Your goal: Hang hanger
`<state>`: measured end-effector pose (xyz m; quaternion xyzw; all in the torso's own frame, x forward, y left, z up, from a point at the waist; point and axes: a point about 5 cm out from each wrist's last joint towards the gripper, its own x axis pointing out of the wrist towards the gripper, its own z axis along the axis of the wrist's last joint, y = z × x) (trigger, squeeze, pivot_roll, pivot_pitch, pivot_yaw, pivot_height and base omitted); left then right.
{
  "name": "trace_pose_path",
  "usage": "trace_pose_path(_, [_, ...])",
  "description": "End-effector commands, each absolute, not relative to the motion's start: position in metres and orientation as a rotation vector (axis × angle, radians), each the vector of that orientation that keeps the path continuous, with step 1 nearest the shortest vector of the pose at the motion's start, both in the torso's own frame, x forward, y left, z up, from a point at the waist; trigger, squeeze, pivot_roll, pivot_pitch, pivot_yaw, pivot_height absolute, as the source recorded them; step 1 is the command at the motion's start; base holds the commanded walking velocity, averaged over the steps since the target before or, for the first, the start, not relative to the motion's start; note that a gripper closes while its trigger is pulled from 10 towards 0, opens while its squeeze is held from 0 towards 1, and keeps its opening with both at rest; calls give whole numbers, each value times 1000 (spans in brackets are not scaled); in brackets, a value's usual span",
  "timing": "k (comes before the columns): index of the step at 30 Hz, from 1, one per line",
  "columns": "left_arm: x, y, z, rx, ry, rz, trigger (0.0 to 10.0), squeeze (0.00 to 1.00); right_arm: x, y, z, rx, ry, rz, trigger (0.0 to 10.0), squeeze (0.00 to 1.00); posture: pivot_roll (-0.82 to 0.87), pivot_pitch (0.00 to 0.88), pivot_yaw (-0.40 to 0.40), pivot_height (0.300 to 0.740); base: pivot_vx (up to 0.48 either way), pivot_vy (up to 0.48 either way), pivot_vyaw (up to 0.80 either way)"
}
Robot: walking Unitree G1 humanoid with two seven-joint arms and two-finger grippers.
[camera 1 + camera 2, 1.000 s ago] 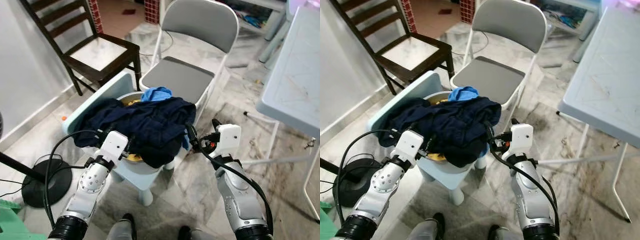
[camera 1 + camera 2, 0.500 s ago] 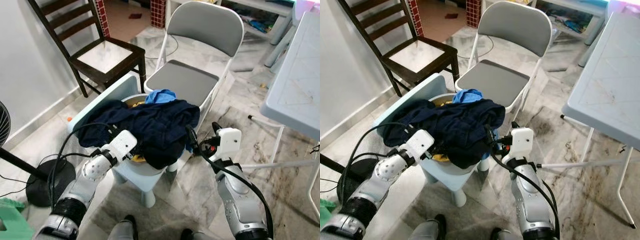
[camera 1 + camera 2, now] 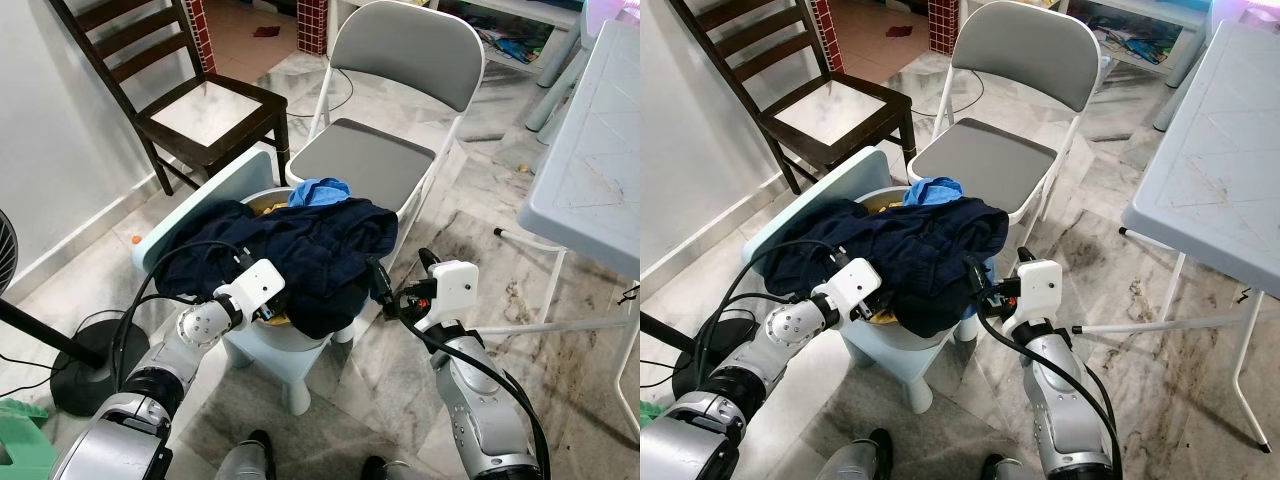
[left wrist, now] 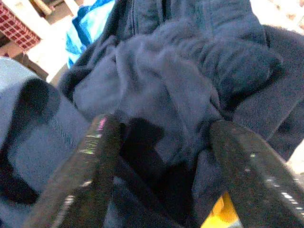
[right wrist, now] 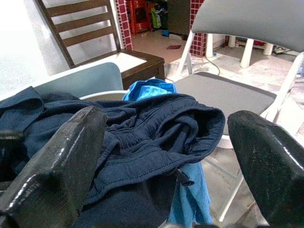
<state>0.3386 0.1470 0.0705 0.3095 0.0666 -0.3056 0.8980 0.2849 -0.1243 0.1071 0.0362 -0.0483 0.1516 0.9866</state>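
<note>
From the head views, the left gripper [image 3: 285, 300] is pushed against a heap of dark blue clothes [image 3: 300, 245] piled over a basin on a small pale blue stool [image 3: 285, 352], while the right gripper [image 3: 395, 290] waits just beside the heap. No hanger can be made out, so this looks like the picking-up stage.

In the left wrist view, the fingers [image 4: 95, 156] stand apart astride a fold of the cloth, not closed on it.

In the right wrist view, the fingers [image 5: 61, 156] are wide apart and hold nothing.

Next comes closing on a garment and lifting. No writing is readable.
</note>
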Motion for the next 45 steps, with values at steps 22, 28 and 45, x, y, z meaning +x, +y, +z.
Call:
trace_pose_path(22, [333,191,63,643,153,-374,0,0,269,-111,92,5,36,464,10000,0,73,236,-35,740,0,0,0])
trace_pose_path(28, [329,198,58,613,173,-333,0,0,270,-109,93,-6,39,478,10000,0,81,240,-40,740,0,0,0])
trace_pose_path(45, [306,210,82,529,-192,-136,0,0,270,-112,91,-25,38,471,10000,0,95,246,-47,740,0,0,0])
